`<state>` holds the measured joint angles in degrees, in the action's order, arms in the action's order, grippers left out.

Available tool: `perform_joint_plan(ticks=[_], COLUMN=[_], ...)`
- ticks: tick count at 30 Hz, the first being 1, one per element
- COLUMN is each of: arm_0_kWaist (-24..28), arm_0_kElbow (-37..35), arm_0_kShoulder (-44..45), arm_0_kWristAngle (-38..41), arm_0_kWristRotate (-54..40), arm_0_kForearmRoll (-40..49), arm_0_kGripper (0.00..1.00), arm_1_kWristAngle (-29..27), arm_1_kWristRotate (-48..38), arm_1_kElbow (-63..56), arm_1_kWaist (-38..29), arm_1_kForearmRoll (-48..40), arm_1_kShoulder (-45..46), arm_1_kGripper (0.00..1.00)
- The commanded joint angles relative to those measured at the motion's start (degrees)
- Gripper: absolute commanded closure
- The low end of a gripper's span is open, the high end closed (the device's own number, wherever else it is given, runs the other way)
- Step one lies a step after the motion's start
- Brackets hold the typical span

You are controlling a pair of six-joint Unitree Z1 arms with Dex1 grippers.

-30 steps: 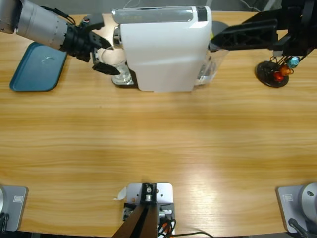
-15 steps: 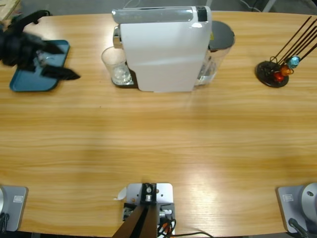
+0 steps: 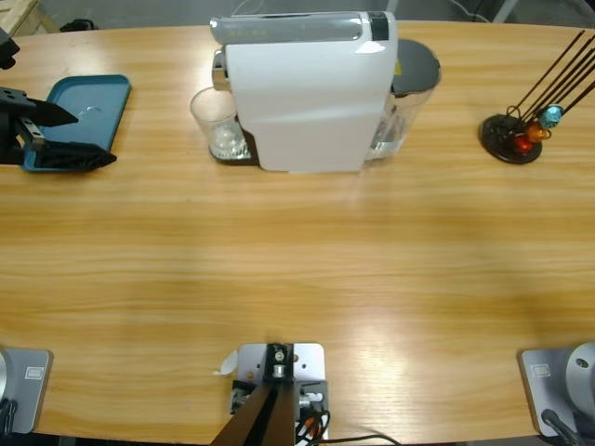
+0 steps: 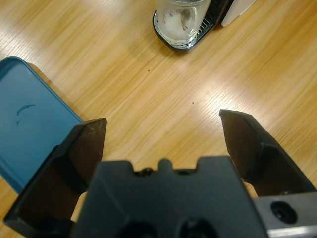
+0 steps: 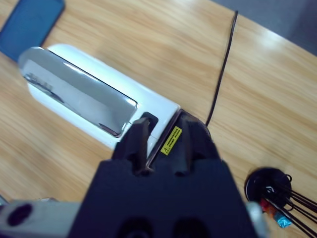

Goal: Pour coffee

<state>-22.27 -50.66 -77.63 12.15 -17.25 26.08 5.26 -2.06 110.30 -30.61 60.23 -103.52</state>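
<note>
**Left tool released at far left; glass under machine spout**

Left tool (image 3: 70, 135) at the left edge of the high view, black jaws spread wide, nothing between them. Positioned over the lower right corner of the blue tray (image 3: 88, 102) and the bare counter (image 3: 297, 269) beside it. In the left wrist view, same tool (image 4: 163, 129) seen with both jaws well apart, tray (image 4: 29, 134) at lower left, wood grain between the jaws.

Right tool (image 5: 163, 139) seen only in the right wrist view, jaws drawn close together with a narrow gap, gripping nothing. Looking down from above onto the white coffee machine (image 5: 94, 106), its silver top panel at upper left of that view. Black capsule stand (image 5: 270, 191) at lower right, thin black cable (image 5: 223, 64) running up the counter toward the top edge.

Clear glass tumbler (image 3: 216, 125) standing upright on the machine's drip tray (image 3: 232, 153), at the left side of the white coffee machine (image 3: 307, 88), upper middle of the high view. In the left wrist view, tumbler (image 4: 179, 20) at the top edge, well apart from the tool. Coffee inside: cannot tell; contents appear pale.

Capsule stand (image 3: 509, 139) at upper right of the high view, with orange, red and blue capsules (image 3: 537, 128) hanging on its rods.
</note>
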Motion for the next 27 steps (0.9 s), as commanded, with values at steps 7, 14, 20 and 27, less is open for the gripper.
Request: perform_joint_plan(ticks=[7, 14, 20, 27], arm_0_kWaist=[0.12, 0.12, 0.12, 0.12], arm_0_kElbow=[2.23, 2.25, 2.32, 2.32], arm_0_kShoulder=[-3.58, -3.51, -3.64, -4.13], arm_0_kWristAngle=[-0.63, -0.70, -0.63, -0.63], arm_0_kWristRotate=[0.82, 0.80, 0.78, 0.80], arm_0_kForearmRoll=[-0.15, -0.15, -0.15, -0.42], arm_0_kGripper=[0.013, 0.013, 0.013, 0.013], arm_1_kWristAngle=[6.19, 6.56, 5.27, 3.02], arm_1_kWristRotate=[0.74, 0.83, 1.34, 1.97], arm_1_kElbow=[0.09, 0.09, 0.19, 0.18], arm_1_kWaist=[-1.99, -2.61, -2.61, -2.29], arm_1_kForearmRoll=[2.26, 2.43, 2.27, 2.34], arm_1_kShoulder=[-4.59, -5.19, -6.07, -5.94], arm_1_kGripper=[1.000, 1.000, 1.000, 1.000])
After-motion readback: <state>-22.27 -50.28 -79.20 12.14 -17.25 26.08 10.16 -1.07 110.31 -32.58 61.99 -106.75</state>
